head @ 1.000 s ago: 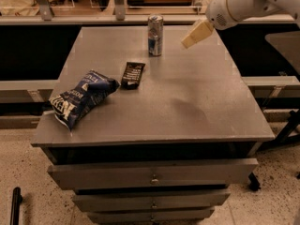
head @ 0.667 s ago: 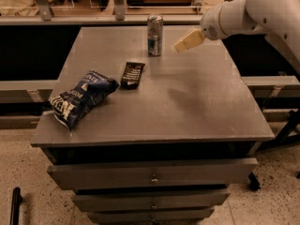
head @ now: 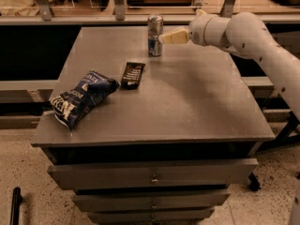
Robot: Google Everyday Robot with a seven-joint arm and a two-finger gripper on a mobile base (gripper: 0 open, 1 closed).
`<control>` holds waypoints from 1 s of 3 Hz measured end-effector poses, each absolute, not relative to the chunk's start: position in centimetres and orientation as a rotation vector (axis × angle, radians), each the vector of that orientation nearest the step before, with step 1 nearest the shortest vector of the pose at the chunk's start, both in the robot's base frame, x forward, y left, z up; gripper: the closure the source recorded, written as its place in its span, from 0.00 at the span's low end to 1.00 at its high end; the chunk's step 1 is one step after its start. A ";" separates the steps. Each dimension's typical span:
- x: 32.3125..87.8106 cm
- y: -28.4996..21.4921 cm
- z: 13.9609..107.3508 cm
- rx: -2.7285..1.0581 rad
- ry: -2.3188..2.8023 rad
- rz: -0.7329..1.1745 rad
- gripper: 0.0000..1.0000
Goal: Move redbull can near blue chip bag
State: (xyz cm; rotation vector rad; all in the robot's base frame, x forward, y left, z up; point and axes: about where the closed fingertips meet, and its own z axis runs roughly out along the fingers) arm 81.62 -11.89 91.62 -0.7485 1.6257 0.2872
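Observation:
The redbull can point(head: 154, 35) stands upright near the far edge of the grey table point(head: 197, 107). The blue chip bag point(head: 82, 97) lies puffy and wrinkled at the table's left front. My gripper point(head: 163, 38) reaches in from the right on a white arm point(head: 243, 32). Its cream fingertips sit just right of the can, very close to it or touching.
A flat dark rectangular wrapper point(head: 133, 74) lies between the can and the bag. The table has drawers point(head: 152, 172) below its front edge. A shelf with metal posts point(head: 117, 3) runs behind the table. A dark pole point(head: 15, 205) stands on the floor at lower left.
My gripper has moved left, from well right of the can to right beside it. The can, bag and wrapper have not moved.

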 end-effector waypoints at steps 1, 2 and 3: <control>82.8 -12.0 92.5 -0.695 1.586 0.268 0.00; 82.8 -11.9 92.5 -0.695 1.586 0.268 0.00; 82.0 -11.4 92.9 -0.702 1.581 0.340 0.00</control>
